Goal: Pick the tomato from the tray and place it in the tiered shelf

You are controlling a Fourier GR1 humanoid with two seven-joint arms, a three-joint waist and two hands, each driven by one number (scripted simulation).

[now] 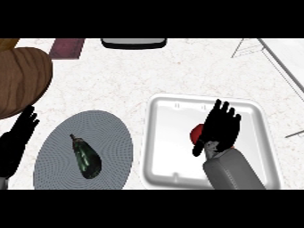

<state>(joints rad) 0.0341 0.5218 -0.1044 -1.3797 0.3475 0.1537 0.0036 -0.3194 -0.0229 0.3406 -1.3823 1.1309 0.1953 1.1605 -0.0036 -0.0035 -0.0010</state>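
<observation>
The tomato point(197, 132) lies in the white tray point(167, 133), right of frame centre, tucked just left of and under the right hand point(220, 127), whose fingers spread open, holding nothing.

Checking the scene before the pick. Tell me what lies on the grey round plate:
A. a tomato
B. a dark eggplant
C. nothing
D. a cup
B: a dark eggplant lies on the grey plate, while the red tomato sits in the white tray under the right hand.
</observation>
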